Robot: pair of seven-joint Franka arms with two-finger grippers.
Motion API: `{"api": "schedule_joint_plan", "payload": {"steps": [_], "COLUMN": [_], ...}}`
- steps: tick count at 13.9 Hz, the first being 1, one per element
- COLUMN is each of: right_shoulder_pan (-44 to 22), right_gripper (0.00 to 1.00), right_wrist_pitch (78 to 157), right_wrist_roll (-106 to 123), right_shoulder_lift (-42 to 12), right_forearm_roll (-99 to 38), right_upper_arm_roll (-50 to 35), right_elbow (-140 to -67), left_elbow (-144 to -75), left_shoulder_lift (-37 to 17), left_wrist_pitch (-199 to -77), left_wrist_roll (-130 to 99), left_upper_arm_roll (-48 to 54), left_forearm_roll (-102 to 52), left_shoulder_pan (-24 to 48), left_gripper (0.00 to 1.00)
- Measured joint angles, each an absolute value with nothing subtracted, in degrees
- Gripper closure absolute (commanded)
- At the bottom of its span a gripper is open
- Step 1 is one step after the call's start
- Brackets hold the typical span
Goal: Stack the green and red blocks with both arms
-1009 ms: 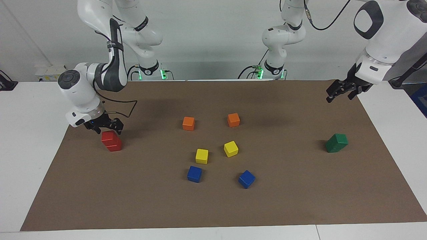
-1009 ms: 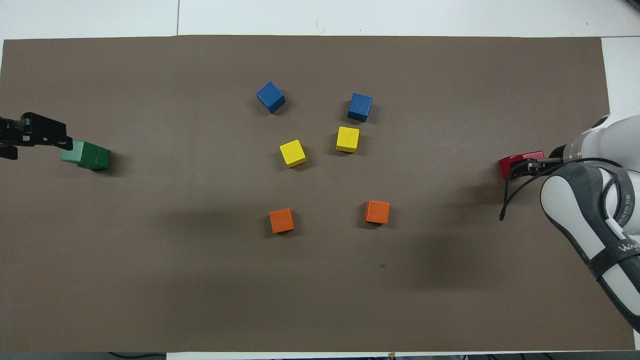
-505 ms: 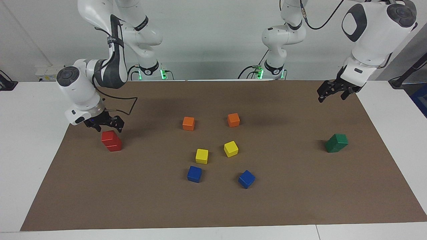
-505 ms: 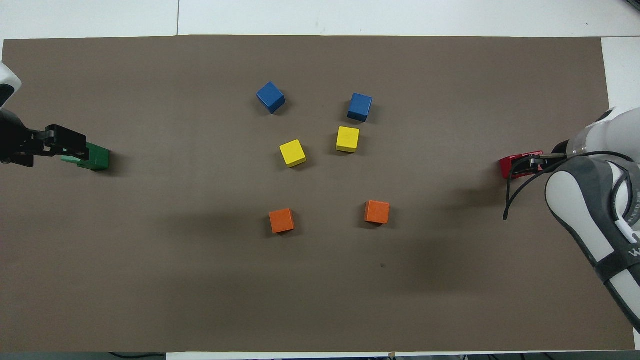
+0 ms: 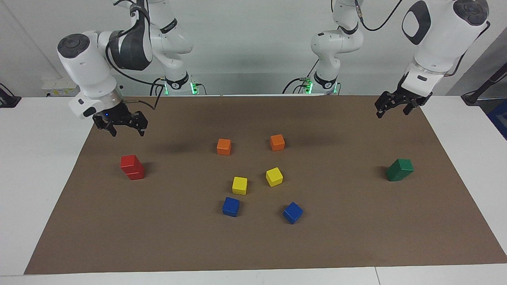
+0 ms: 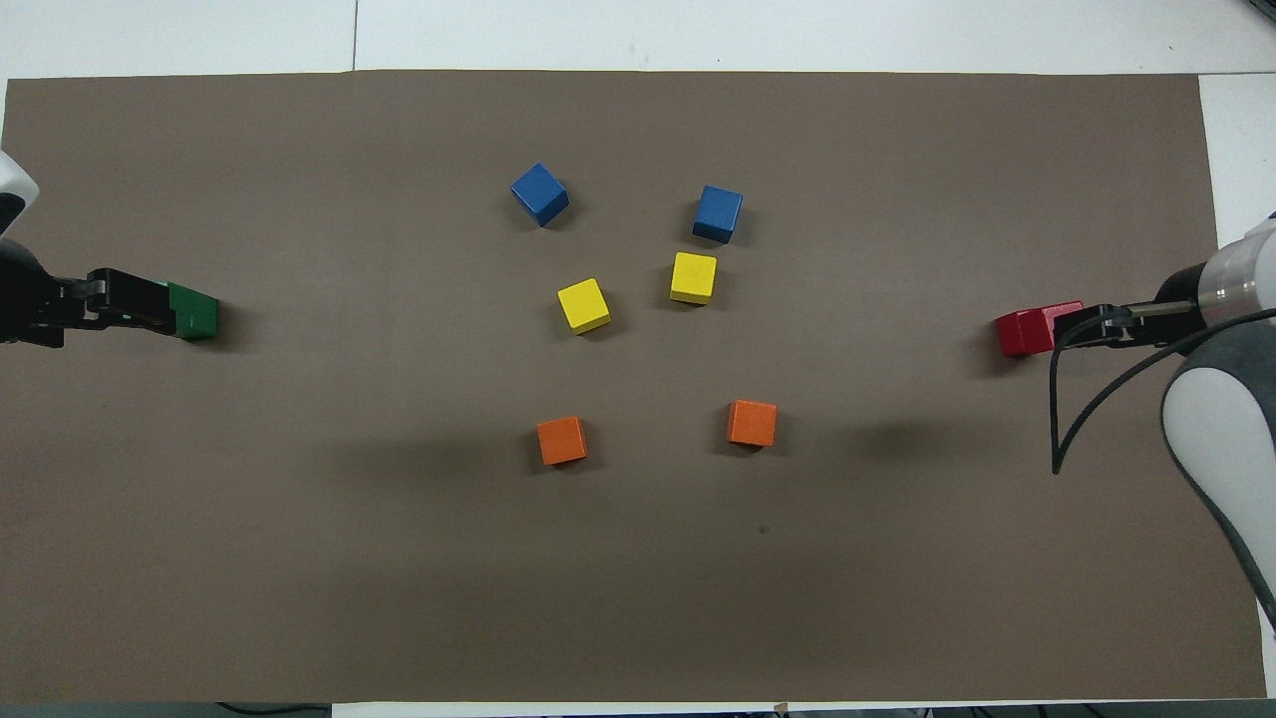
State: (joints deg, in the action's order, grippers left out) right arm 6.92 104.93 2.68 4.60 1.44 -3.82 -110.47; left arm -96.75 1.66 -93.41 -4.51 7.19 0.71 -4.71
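Note:
Two red blocks point(image 5: 132, 167) stand stacked one on the other toward the right arm's end of the mat, also seen as the red stack point(image 6: 1025, 330) from above. My right gripper point(image 5: 127, 132) hangs open and empty in the air, apart from that stack. Two green blocks point(image 5: 399, 169) stand stacked toward the left arm's end, the upper one sitting slightly askew. From above, the left gripper point(image 6: 140, 305) covers part of the green stack point(image 6: 196, 312). My left gripper point(image 5: 391, 112) is open, empty and high above the mat. The right gripper point(image 6: 1082, 327) overlaps the red stack's edge.
Two orange cubes point(image 5: 223, 146) point(image 5: 277, 142), two yellow cubes point(image 5: 239, 185) point(image 5: 274, 176) and two blue cubes point(image 5: 231, 206) point(image 5: 292, 212) lie scattered in the middle of the brown mat point(image 5: 253, 245). White table point(image 5: 35, 166) surrounds the mat.
My right gripper has risen off the red stack and pulled back toward the robots. The left gripper has only drifted slightly inward. No block has moved.

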Motion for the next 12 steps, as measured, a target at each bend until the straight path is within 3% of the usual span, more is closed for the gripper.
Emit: {"api": "schedule_joint_plan", "payload": {"steps": [2,5,12], "right_shoulder_pan": [6.86,6.92,7.09], "right_gripper": [0.0,0.0,0.01], "right_wrist_pitch": [96.68,90.39,89.38], "right_wrist_roll": [2.66,2.66,2.65], "right_shoulder_lift": [5.47,5.41,2.6], "right_forearm_roll": [1.44,1.44,1.44], "right_upper_arm_roll": [-4.03,-3.96,-3.85], "right_elbow": [-105.64,-99.36,-94.96], "left_elbow": [-96.8,-96.8,-96.8], "left_shoulder_lift": [1.67,1.67,1.67], "left_wrist_pitch": [-93.41,-93.41,-93.55], "left_wrist_roll": [-4.51,-4.51,-4.55], "left_upper_arm_roll": [7.18,7.18,7.05], "left_forearm_roll": [0.53,0.5,-0.82], "left_shoulder_pan": [-4.71,-4.71,-4.72], "left_gripper": [0.0,0.0,0.0]}}
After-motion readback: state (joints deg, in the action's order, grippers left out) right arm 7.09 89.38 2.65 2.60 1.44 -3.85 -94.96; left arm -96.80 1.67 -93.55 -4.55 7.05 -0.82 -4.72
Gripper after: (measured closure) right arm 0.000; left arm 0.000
